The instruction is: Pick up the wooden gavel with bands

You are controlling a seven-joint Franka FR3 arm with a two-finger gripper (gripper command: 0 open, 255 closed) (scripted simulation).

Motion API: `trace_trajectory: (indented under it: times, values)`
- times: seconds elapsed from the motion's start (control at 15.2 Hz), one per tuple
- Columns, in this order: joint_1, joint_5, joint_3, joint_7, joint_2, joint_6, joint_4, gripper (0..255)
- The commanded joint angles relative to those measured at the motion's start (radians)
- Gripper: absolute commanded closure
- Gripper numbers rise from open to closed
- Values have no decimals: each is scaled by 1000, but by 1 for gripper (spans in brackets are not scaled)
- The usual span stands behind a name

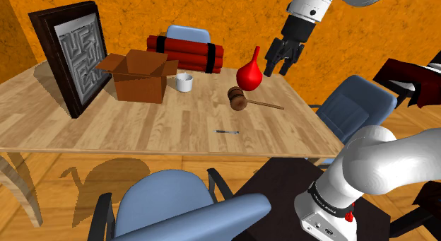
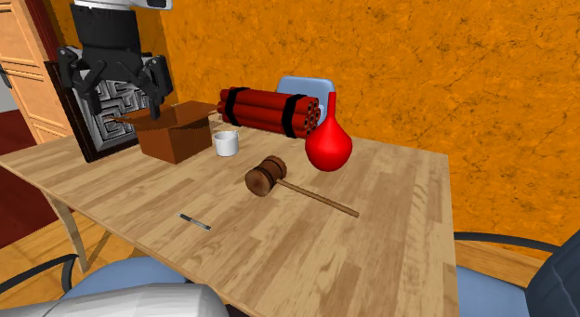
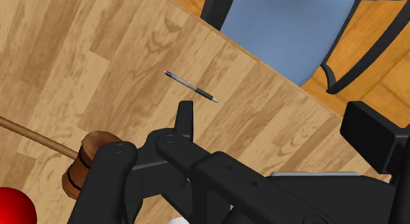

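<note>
The all-black two-finger gripper (image 1: 280, 66) hangs in the air above the light plank-grained wooden table (image 1: 141, 126), its fingers spread apart with nothing between them. The wooden gavel with bands (image 1: 237, 98) lies flat on the tabletop below it, well apart from the fingers. In the shoulder view its head sits down and to the left of the gripper. In the wrist view the gavel head (image 3: 82, 167) shows just beside the gripper's black body.

The head is a squat dark-brown barrel ringed with darker bands. Its thin, straight handle is a lighter brown and runs off towards the shoulder view's right. The glossy red bulb-shaped vase with a narrow neck (image 1: 249, 75) stands just behind the gavel head, between it and the gripper in the shoulder view.

The slim grey pen with dark ends (image 1: 227, 132) lies on bare planks nearer the table's front edge. Farther back are the small white cylindrical cup (image 1: 184, 82), the open brown cardboard box with its flaps raised (image 1: 141, 75), and the bundle of red sticks bound by black straps (image 1: 185, 54). The dark-framed grey maze panel (image 1: 74, 56) leans at the table's far end in that view. The blue padded chair with black arms (image 3: 289, 32) stands at the table's edge
</note>
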Motion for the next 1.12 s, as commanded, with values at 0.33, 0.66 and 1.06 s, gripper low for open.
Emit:
trace_trajectory:
  times: [0.33, 0.66, 1.06]
  values:
    - [-2, -77, -108, -211, 1, 79, -95, 0]
    - [-7, -154, -222, -421, 54, 174, -149, 0]
    - [0, -226, -364, -674, 186, 307, -154, 0]
